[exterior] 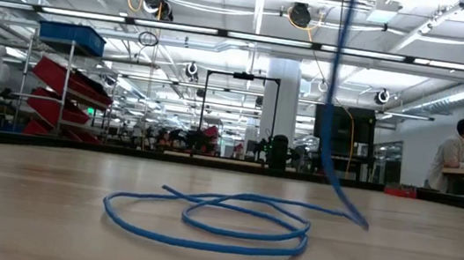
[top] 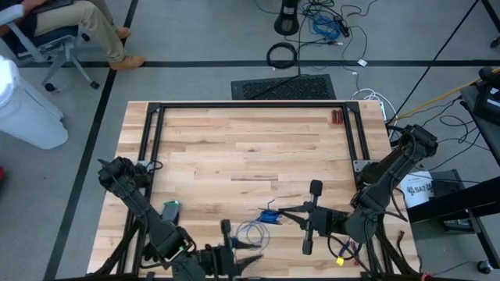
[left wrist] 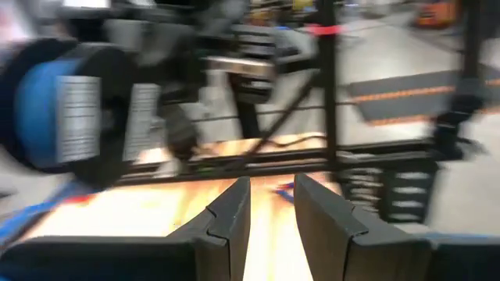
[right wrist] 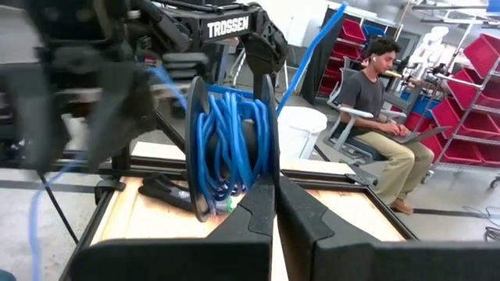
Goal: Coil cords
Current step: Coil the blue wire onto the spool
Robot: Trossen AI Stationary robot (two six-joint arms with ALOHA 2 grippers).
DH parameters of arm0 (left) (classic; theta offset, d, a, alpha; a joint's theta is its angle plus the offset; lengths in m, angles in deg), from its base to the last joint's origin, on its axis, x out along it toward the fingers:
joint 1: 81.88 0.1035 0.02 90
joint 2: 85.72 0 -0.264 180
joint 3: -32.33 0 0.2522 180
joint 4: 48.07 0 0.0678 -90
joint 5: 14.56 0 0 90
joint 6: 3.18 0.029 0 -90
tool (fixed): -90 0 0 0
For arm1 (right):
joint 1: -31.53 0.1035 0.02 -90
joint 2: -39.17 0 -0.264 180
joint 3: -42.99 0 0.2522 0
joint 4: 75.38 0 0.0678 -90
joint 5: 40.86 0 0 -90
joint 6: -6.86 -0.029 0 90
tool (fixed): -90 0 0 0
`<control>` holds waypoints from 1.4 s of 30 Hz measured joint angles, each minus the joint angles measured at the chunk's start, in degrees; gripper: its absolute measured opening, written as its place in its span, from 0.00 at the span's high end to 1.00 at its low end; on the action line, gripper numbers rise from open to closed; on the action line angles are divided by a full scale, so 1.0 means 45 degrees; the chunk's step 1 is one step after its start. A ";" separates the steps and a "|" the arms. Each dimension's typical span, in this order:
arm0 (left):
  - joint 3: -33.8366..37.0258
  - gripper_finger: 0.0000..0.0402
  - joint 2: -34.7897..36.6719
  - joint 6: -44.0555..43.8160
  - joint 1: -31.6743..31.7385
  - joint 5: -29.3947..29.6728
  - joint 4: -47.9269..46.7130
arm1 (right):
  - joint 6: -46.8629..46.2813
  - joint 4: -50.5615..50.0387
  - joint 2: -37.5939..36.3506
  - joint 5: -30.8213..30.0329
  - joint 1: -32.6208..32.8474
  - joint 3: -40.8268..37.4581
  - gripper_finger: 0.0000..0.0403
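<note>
At the near edge of the table (top: 234, 148): the cord (top: 251, 232), thin and blue, lies in two or three loose flat loops between the two arms; one strand rises steeply off the table, as the low view shows.
Step in hand: judged to be mid-coiling; the loops are wide and uneven, not a tight bundle.
Right tool (right wrist: 272, 183): fingers pressed together, set just beside the loops on their far right side. A blue-wound spool (right wrist: 230, 148) stands upright directly ahead of the fingertips. The fingers pinch the spool edge.
Left tool (left wrist: 269, 183): fingers slightly apart with nothing between them, well above the near edge, just short of the loops.
Next move: probably take the spool from the right tool with the left. This calls for a firm left pinch on the spool before the right fingers open, so the spool does not fall.
Obstructions: the two tools work close together over the loops, so contact between them is a risk. The raised strand could snag on a finger.
Surroundings: a black frame rail (top: 250, 105) borders the far side, well apart from the work. A seated person (right wrist: 383, 109) is off the table, clear of both arms.
</note>
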 joint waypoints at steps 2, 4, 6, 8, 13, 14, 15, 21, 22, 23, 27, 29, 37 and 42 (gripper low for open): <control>0.0000 0.74 0.0037 0.0023 -0.0031 0.1280 -0.0018 | 0.0117 -0.0008 -0.0012 0.0005 0.0106 0.0000 1.00; -0.0005 0.74 0.0071 0.0391 -0.0077 0.2450 -0.0005 | 0.0147 -0.0010 -0.0047 0.0017 0.0233 0.0000 1.00; -0.0005 0.74 0.0072 0.0901 -0.0096 0.2998 -0.0004 | 0.0340 -0.0005 -0.0105 0.0041 0.0368 0.0000 1.00; -0.0005 0.74 0.0072 0.1237 -0.0105 0.3050 -0.0016 | 0.0492 -0.0005 -0.0121 0.0050 0.0464 0.0000 1.00; -0.0005 0.74 0.0072 0.1371 -0.0095 0.3124 0.0006 | 0.0777 -0.0051 -0.0121 0.0175 0.0555 0.0000 1.00; -0.0005 0.74 0.0072 0.1446 -0.0095 0.3124 0.0024 | 0.0772 -0.0087 -0.0121 0.0378 0.0555 0.0000 1.00; -0.0005 0.74 0.0072 0.1679 -0.0095 0.3124 0.0141 | 0.0768 -0.0097 -0.0121 0.0610 0.0552 0.0000 1.00; -0.0005 0.74 0.0072 0.2608 -0.0090 0.3024 0.0933 | 0.0768 -0.0109 -0.0121 0.0796 0.0521 0.0000 1.00; -0.0005 0.74 0.0072 0.2640 -0.0090 0.2949 0.0992 | 0.0778 -0.0112 -0.0121 0.0790 0.0521 0.0000 1.00; -0.0005 0.74 0.0072 0.2680 -0.0095 0.2877 0.1023 | 0.0791 -0.0112 -0.0121 0.0799 0.0516 0.0000 1.00; -0.0005 0.74 0.0072 0.2701 0.0009 0.2721 0.1099 | 0.0843 -0.0138 -0.0121 0.1461 0.0428 0.0000 1.00; -0.0005 0.74 0.0072 0.2701 0.0071 0.2268 0.1118 | 0.0842 -0.0146 -0.0121 0.1632 0.0410 0.0000 1.00; -0.0010 0.74 0.0072 0.2696 0.0188 0.1683 0.1279 | 0.0972 -0.0219 -0.0117 0.1767 0.0351 0.0000 1.00; -0.0010 0.74 0.0072 0.2594 0.0351 0.0745 0.1282 | 0.1022 -0.0214 -0.0112 0.2065 0.0351 0.0000 1.00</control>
